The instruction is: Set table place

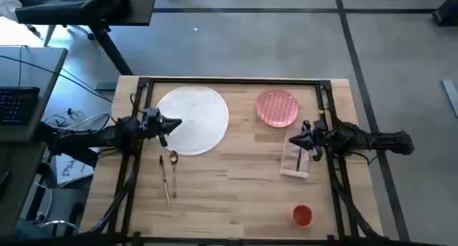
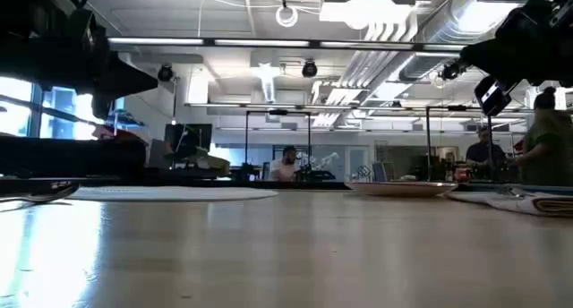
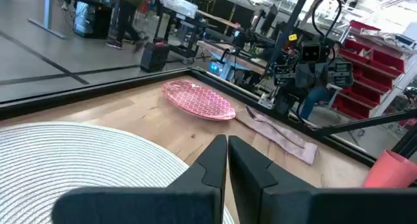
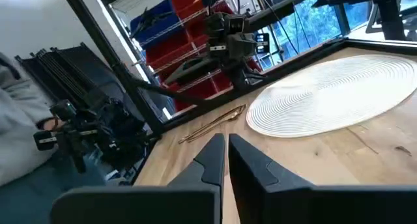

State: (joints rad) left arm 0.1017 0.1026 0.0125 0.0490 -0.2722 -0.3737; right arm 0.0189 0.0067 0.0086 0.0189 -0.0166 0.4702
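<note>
The left gripper hung over the near-left edge of the large white plate, its fingers pressed together and holding nothing. This appeared to be a waiting or approach posture rather than a grasp. The gold cutlery lay loose on the table just below that plate, not paired at either side of it, which suggested it had not yet been laid. The smaller pink plate sat apart on bare wood to the right of the white plate, not stacked upon it. The right gripper stood over the upper end of the pale napkin, also closed and empty. The napkin lay folded flat rather than crumpled. The orange cup stood alone near the front edge, well apart from everything.

Individual cutlery pieces could not be counted with confidence. The right arm covered part of the napkin. In the low view neither gripper's tips could be made out.
</note>
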